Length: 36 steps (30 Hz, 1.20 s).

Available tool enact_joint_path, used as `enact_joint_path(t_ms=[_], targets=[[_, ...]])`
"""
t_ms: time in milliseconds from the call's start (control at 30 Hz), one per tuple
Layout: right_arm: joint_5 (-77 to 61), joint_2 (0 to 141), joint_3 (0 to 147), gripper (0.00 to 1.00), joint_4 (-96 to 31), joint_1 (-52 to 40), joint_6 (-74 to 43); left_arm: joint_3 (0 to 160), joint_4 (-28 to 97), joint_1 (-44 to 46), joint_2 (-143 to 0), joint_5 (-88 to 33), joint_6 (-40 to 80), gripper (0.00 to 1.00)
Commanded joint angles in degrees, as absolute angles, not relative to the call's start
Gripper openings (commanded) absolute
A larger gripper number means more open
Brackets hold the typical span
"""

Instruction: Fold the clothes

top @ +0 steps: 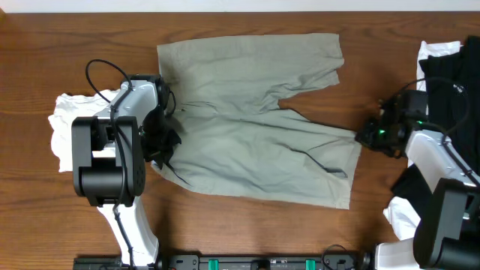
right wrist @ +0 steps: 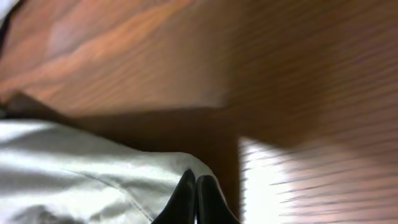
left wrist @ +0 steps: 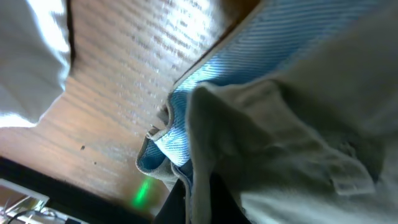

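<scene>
On my overhead feed the khaki shorts (top: 255, 142) lie spread flat across the middle of the wooden table (top: 45, 45), with the waist to the left and the two wide legs running out to the right, one toward the far edge and one toward the near edge. The left claw (top: 163, 142) sits right on the waist end, at its nearer half. From the left wrist camera I see the pale blue inner waistband (left wrist: 186, 118) turned outward and bunched, with khaki cloth folded over beside it. That cloth gathers down onto the dark fingers (left wrist: 180, 202) at the bottom of the frame, so I read this claw as pinching the shorts at the waist. A small green glow (left wrist: 143, 193) shows on the wood just beside it. The right claw (top: 365, 136) is at the far end of the shorts, just beside the hem of the nearer leg. In the right wrist view its fingertips (right wrist: 186, 190) are pressed together with only a thin line between them, their tips at the rounded corner of the hem (right wrist: 180, 160). I cannot tell whether any cloth is caught in there. A white folded garment (top: 64, 124) lies behind the left arm, and a black garment (top: 450, 75) with white trim sits at the right edge, both apart from the shorts.
</scene>
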<state>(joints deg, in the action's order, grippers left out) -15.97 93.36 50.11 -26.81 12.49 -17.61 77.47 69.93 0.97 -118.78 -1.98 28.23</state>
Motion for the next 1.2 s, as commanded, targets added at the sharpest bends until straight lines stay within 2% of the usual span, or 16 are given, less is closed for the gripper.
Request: enact_joint_path(t_ms=[0,267,433,567,800,1100,1167], targets=[[-11.81,93.65,49.87,0.01,-25.21,16.08,-18.22,76.4,70.63,1.1,-119.7,-0.4,27.42,0.06],[-11.81,93.65,49.89,0.02,-22.61,18.79,-17.74,73.45,70.67,1.13,-119.7,-1.23,27.42,0.06],[-12.01,93.65,49.89,0.21,-22.09,18.79,-17.69,73.1,70.39,1.45,-119.68,-3.05,26.09,0.07],[-16.34,93.62,49.91,0.25,-23.73,18.79,-15.03,73.14,69.97,1.98,-119.68,-3.86,25.89,0.11],[-18.9,93.17,50.04,0.27,-38.13,18.85,-11.46,73.14,69.06,2.35,-119.68,-3.86,25.52,0.13],[-19.86,93.17,50.02,0.29,-53.49,18.79,-0.73,73.12,67.68,2.35,-119.68,-3.84,25.5,0.17],[-19.92,93.17,49.87,0.3,-54.89,18.79,-0.78,73.12,67.35,2.35,-119.68,-3.86,25.5,0.25]])
